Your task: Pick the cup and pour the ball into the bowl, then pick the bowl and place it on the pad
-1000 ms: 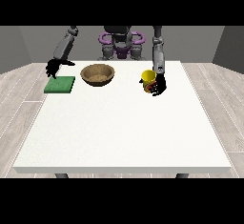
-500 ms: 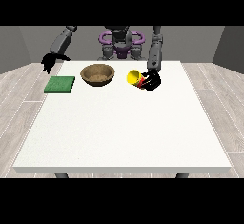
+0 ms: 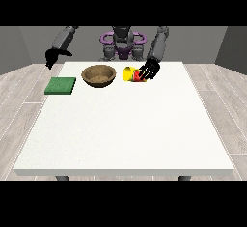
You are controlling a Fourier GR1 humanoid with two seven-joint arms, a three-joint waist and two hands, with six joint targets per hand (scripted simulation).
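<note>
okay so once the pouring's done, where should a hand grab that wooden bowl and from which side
Probably by the rim: the wooden bowl sits upright, wide and shallow, mouth open upward, so its edge is the easiest part for the fingers to take from above. The rim nearest the green pad looks best, since the hand at the view's left hangs on that side, holding nothing.

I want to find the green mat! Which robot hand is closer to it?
Its right hand, at the view's left, hovers just behind the flat green square pad. The hand at the view's right holds the yellow cup, beyond the brown wooden bowl.
</note>
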